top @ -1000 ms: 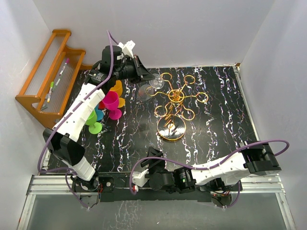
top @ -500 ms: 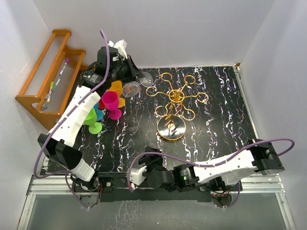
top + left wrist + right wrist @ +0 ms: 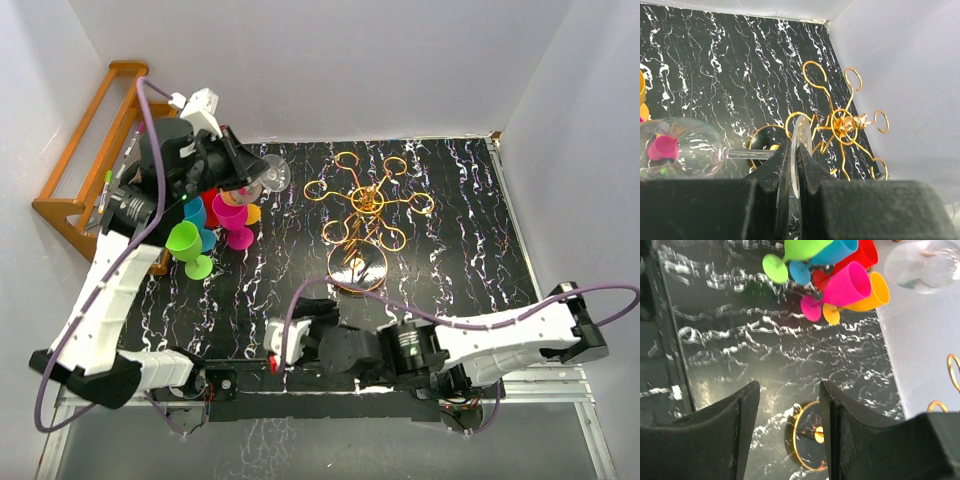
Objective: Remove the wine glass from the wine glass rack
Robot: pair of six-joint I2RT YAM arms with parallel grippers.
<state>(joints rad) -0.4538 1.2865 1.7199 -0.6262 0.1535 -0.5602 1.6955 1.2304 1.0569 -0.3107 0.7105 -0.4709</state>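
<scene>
- The left claw (image 3: pixel 796 152) clamps the foot of the glass (image 3: pixel 682 150) edge-on between its two fingers (image 3: pixel 781 167). The stem runs sideways from the fingers to the bowl, so the long axis lies roughly level rather than upright.
- From above, the glass (image 3: pixel 270 175) hangs in the air left of the rack (image 3: pixel 365 210) and well apart from its loops. It sits over the far edge of the cluster of bright cups (image 3: pixel 215 225).
- The gold rack (image 3: pixel 845 125) stands upright on its round base on the black marbled table (image 3: pixel 450 250).
- The cups, green, blue, red, pink and orange, stand bunched to the rack's left. The pink one shows through the glass bowl in the left wrist view.
- Further left of the rack, the wooden shelf (image 3: pixel 70 205) leans at the wall with pens (image 3: pixel 120 165) lying in it.
- The left arm stretches long from its base toward the far-left corner, wrist turned toward the rack.
- The right arm lies folded low along the near edge, its claw (image 3: pixel 290 345) just short of the rack's base.
- The right claw (image 3: pixel 787 395) is half open, gripping nothing, with the rack base (image 3: pixel 812 442) below it.
</scene>
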